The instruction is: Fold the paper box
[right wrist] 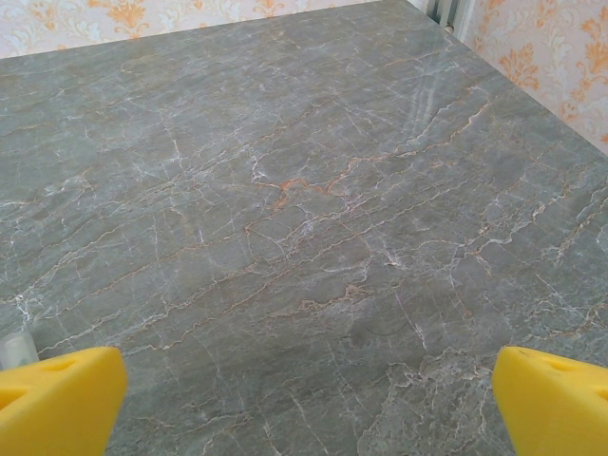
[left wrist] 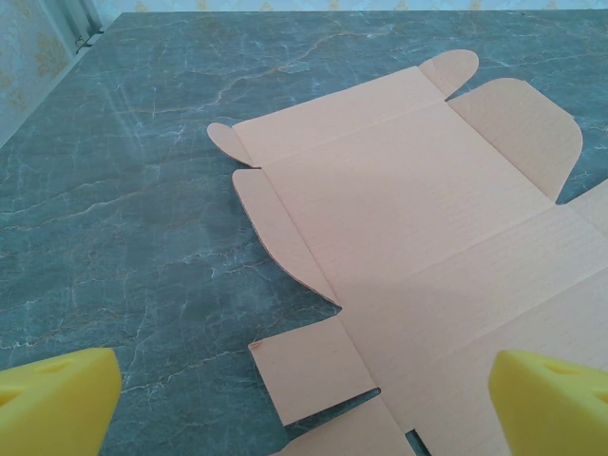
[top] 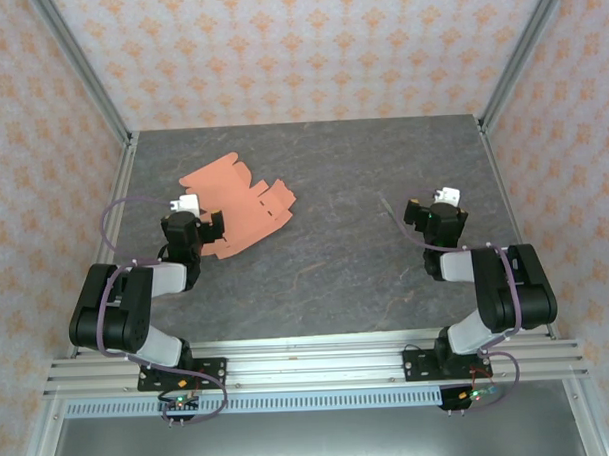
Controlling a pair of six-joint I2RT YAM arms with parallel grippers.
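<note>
1. The paper box is a flat, unfolded die-cut sheet of salmon-orange card. It lies on the left half of the grey marbled bench, towards the far side.
2. From above, the sheet sits at a slant, with rounded tabs and notched flaps along its edges. Its near-left corner runs under the left end effector.
3. In the left wrist view the sheet covers the right and centre of the bench. Crease lines run across it. There are two small rounded tabs at the far corners, a large rounded flap on the right, and a square flap near the bottom.
4. Left end effector: yellow fingers spread wide, nothing held between them. It sits over the sheet's near edge; it does not touch the card.
5. Right end effector is on the right side of the bench, well apart from the sheet.
6. In the right wrist view the right end effector has its yellow fingers spread wide too and grips nothing. Bare bench lies ahead of it.
7. Patterned wallpaper backs the cell on three sides.
</note>
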